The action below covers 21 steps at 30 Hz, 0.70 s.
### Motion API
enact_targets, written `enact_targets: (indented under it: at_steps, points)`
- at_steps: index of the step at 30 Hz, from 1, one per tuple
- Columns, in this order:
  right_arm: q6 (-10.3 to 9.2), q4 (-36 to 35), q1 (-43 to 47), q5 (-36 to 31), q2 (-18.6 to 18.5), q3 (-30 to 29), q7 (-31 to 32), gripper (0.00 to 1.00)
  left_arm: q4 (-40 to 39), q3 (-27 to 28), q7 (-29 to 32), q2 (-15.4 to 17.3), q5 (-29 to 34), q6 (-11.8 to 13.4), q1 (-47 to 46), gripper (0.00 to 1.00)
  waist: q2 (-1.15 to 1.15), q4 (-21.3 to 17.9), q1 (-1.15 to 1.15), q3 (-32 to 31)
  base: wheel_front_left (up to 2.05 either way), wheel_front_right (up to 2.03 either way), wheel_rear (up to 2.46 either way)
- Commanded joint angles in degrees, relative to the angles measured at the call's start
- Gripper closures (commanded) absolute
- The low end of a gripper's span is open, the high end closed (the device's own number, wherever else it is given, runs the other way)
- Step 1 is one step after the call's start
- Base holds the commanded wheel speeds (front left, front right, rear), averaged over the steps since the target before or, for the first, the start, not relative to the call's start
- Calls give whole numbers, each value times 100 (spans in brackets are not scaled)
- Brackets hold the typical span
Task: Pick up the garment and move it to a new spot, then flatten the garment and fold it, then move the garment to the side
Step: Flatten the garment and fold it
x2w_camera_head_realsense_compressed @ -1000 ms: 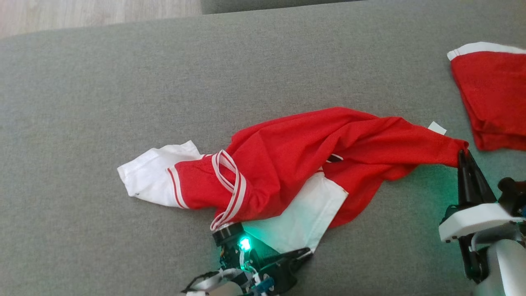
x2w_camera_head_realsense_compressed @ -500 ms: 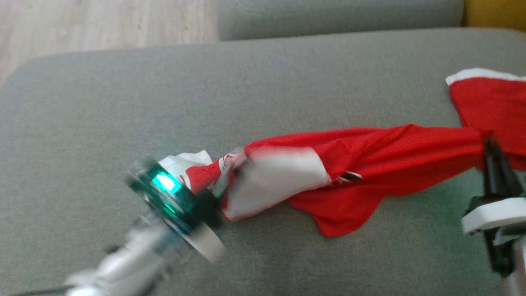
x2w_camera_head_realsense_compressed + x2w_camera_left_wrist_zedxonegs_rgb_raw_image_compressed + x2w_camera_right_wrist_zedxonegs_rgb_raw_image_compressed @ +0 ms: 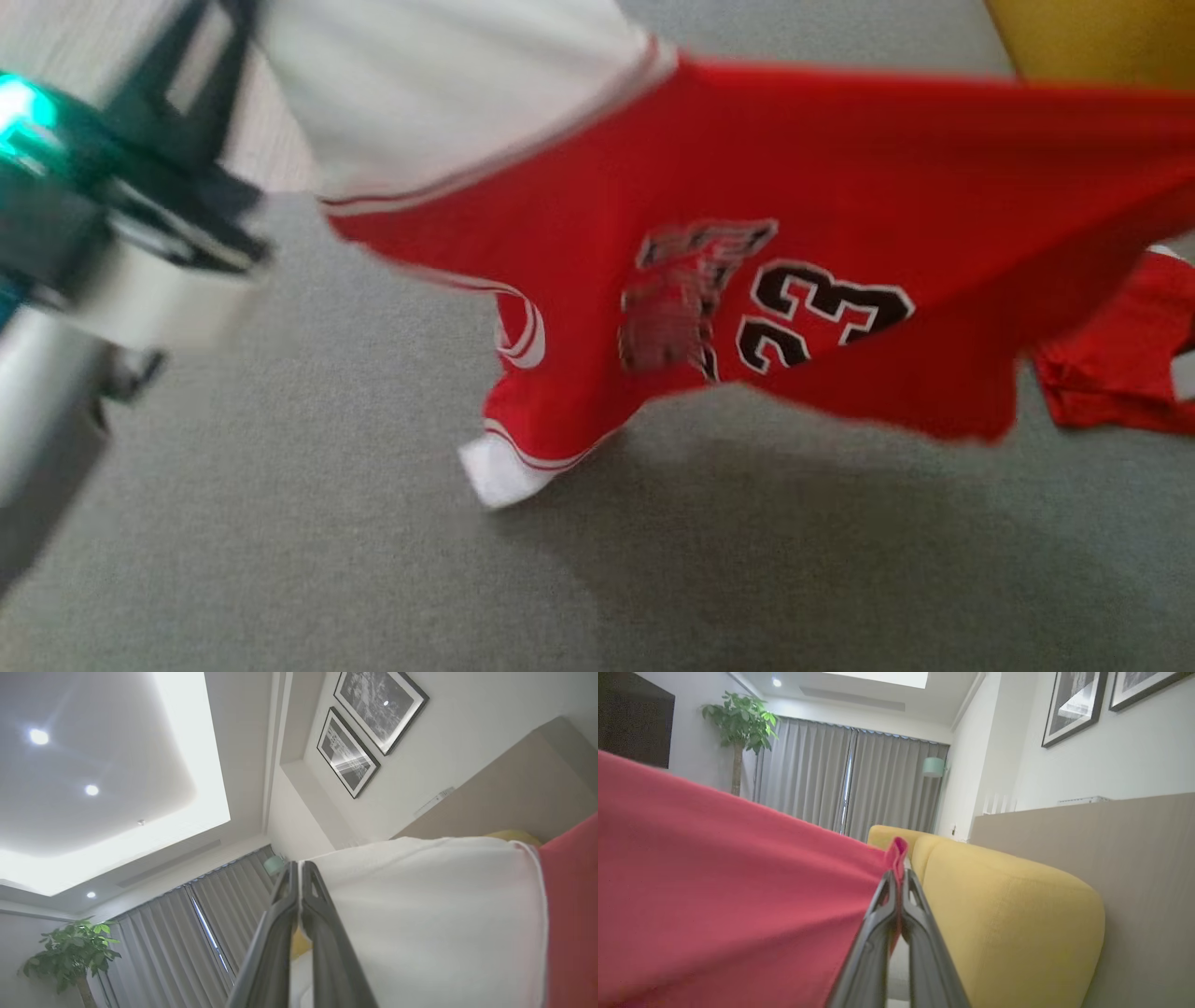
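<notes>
We are holding the jersey (image 3: 794,168) spread in the air over the grey cushion (image 3: 280,560). Our left pincer (image 3: 299,864) is clenching its white part, our right pincer (image 3: 899,872) its red edge.

The garment (image 3: 840,168) is red with white sleeves and a black-and-white 23; the cushion (image 3: 280,560) is grey.

Open grey cushion (image 3: 280,560) beneath the jersey (image 3: 840,168); second red garment (image 3: 1111,383) at right.
</notes>
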Motion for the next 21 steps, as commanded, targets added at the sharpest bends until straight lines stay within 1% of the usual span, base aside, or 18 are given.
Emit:
enact_targets:
  at_steps: [1, 4, 7, 11, 13, 15, 18, 21]
  points:
    - [-5, -337, -313, 158, -296, 91, 146, 100, -133, 471, 100, 338, -65, 39, -539, 100, 0, -44, 1, -5, 0, 0, 0]
    - [-5, -534, -673, 329, -615, 249, 363, 100, -40, 616, 272, 403, -208, -84, -895, 100, 0, -99, 1, 48, 0, 0, 0]
    - [-5, -449, -1276, 570, -814, 514, 503, 100, 340, 647, 474, 384, -302, -256, -1291, 100, 0, -153, 1, 177, 0, 0, 0]
    - [-5, 178, -2341, 956, -897, 994, 721, 100, 1055, 509, 797, 290, -284, -585, -1908, 100, 0, -200, 1, 629, 0, 0, 0]
    - [-5, 635, -2925, 1034, -923, 1298, 748, 100, 1476, 396, 856, 172, -179, -736, -2270, 100, 0, -181, 1, 953, 0, 0, 0]
    - [-5, 1086, -3510, 1035, -929, 1638, 690, 100, 1934, 296, 849, 16, -24, -830, -2679, 100, 0, -150, 1, 1334, 0, 0, 0]
    - [-5, 1812, -4429, 1047, -806, 1994, 423, 100, 2647, 192, 646, -232, 320, -822, -3388, 100, 0, -109, 1, 1870, 0, 0, 0]
    - [-5, 2522, -5293, 904, -641, 2268, -19, 100, 3333, 153, 279, -447, 678, -675, -4093, 100, 0, -101, 1, 2268, 0, 0, 0]
